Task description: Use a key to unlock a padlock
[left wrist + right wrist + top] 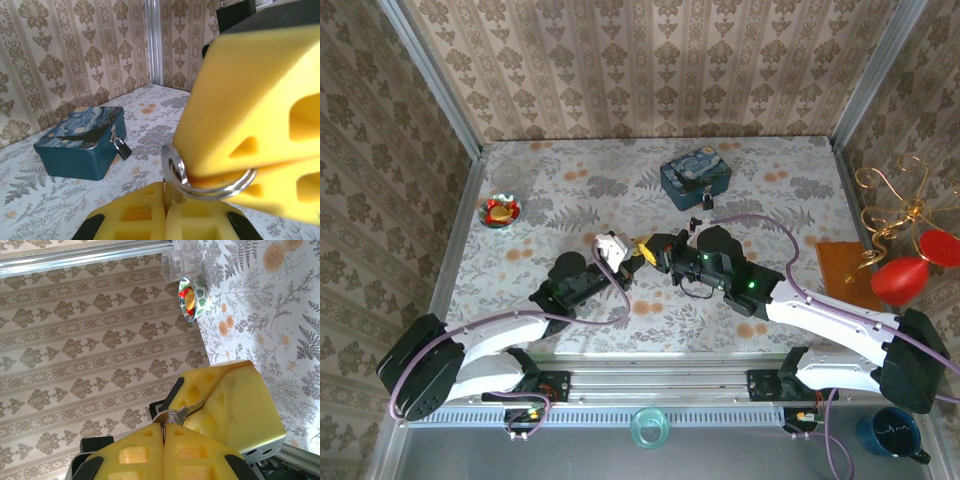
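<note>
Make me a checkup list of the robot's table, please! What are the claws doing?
surface: floral tablecloth, flat, no spills seen.
padlock: hanging on the latch of the blue tin.
key: its silvery ring is pinched where the claws meet; the blade shows between the yellow pads.
clutter: red-and-gold dish and clear glass at the far left.
claws: left claw shut, right claw shut, meeting mid-table.
cables: purple cable loops over the table by the right arm.
surroundings: patterned walls; blue mug off the table.

Damask-papered walls [650,70], floral tabletop [770,190]
</note>
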You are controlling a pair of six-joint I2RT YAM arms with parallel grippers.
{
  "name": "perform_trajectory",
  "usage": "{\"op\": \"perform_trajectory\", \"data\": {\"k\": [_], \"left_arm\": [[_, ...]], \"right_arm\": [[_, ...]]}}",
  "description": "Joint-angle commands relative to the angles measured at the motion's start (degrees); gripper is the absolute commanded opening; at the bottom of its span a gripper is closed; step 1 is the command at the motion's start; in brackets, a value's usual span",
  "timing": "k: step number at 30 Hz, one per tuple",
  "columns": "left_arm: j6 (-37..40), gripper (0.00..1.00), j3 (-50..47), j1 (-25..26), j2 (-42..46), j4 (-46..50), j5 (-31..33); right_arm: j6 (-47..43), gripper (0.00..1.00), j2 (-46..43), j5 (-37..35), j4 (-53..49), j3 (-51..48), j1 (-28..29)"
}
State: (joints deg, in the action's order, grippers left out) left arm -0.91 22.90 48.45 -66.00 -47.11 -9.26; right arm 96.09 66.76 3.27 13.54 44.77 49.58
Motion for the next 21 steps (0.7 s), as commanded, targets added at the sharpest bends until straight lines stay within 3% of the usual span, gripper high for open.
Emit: {"op": "perform_trajectory", "data": {"k": [1,7,13,16,21], "left_arm": [[-4.4,0.0,-0.7,-2.5,2.1,-2.2,1.9],[-3.9,0.0,0.0,-4.0,5.9,4.4,0.7],[-3.3,0.0,5.3,-7.2,12.2,24.0,2.1],[-2.5,0.0,8.6,-10.7,15.0,33.0,-0.2],[1.2,0.0,17.0,-13.2,14.3,51.0,-3.7]], "right_arm": [[0.1,0.0,0.2,-1.8,-3.8,1.0,0.6],[-0.7,0.03,0.1,-3.4,-6.0,1.2,0.3],[-8.5,0.41,1.2,2.6,-9.8,4.1,-3.9],[-17.5,0.54,0.4,5.5,-14.2,5.9,-7.1],[-45.4,0.54,-3.5,0.7,-19.8,7.9,-8.8]]}}
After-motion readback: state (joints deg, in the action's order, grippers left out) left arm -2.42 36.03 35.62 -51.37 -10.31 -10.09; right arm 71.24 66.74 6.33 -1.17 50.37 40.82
